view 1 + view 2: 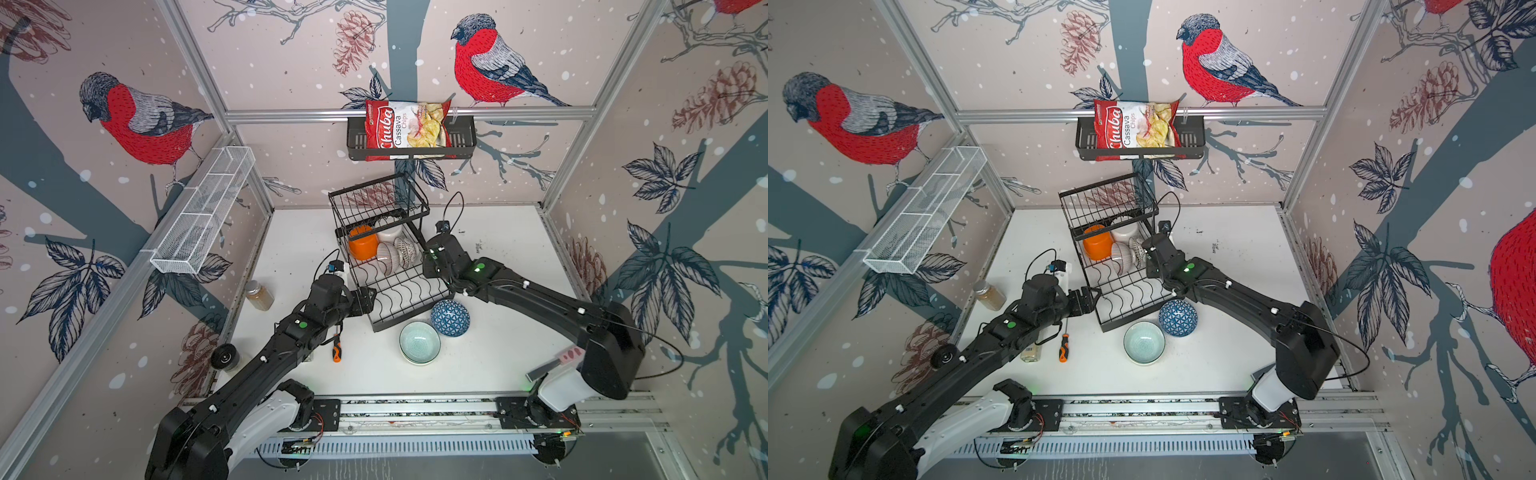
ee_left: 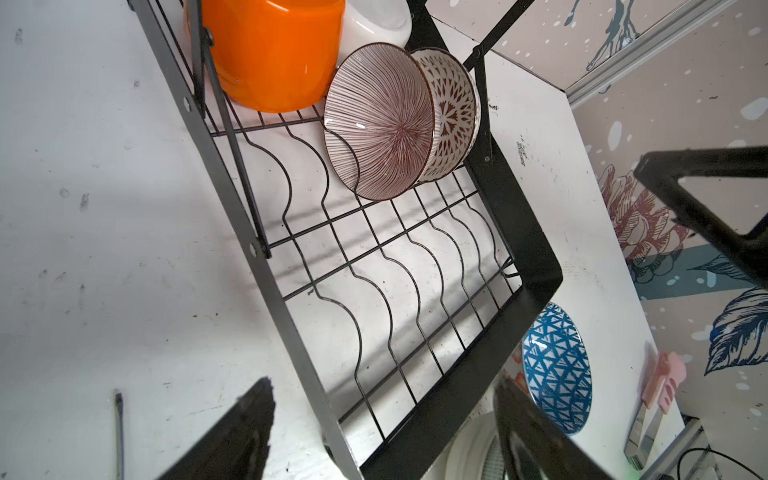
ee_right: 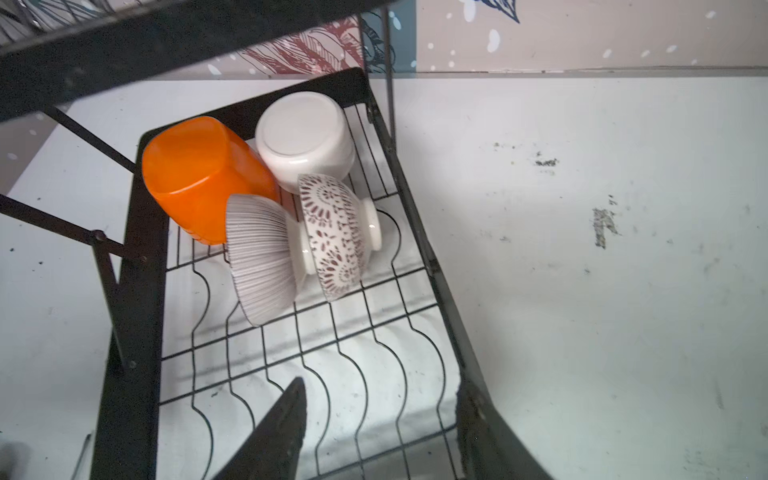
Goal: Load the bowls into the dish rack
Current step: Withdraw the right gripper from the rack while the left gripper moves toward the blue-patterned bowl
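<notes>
Left of tabletop centre: left tool at rack rim, fingers apart, empty. Mid-tabletop, rack holds three bowls and an orange cup at its far end. Over its right rim, right tool, fingers apart, empty. Just beside rack toward front edge: teal bowl, blue bowl, on tabletop.

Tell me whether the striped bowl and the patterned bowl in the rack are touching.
Touching. The right wrist view shows the striped bowl nested into the patterned bowl, no gap.
</notes>
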You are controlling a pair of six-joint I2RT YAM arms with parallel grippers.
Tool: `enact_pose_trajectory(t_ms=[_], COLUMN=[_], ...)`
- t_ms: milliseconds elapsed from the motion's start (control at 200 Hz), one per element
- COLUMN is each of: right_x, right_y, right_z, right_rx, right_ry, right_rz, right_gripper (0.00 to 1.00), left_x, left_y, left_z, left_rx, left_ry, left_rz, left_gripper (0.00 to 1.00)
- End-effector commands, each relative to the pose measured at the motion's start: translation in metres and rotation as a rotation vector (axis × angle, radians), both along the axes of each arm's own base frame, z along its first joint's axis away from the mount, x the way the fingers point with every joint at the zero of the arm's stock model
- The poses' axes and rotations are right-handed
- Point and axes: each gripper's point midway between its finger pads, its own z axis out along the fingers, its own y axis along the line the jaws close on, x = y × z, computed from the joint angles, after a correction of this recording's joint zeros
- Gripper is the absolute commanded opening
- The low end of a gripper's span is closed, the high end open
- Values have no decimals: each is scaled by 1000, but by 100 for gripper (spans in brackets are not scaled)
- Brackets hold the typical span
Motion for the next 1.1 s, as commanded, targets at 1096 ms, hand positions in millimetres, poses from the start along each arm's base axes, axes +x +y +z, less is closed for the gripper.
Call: enact_pose_trajectory(t_ms=[1096], right_x=[-45], right_y=[-151], right_z=[-80], right_rx=[23], right_ry=[235], right_rz=[-282], right_gripper=[59], left_x=[-4], left_y=[-148], left_z=[11], left_rx=[242], left_ry=[25], left_rz=[-306], left_gripper=[77])
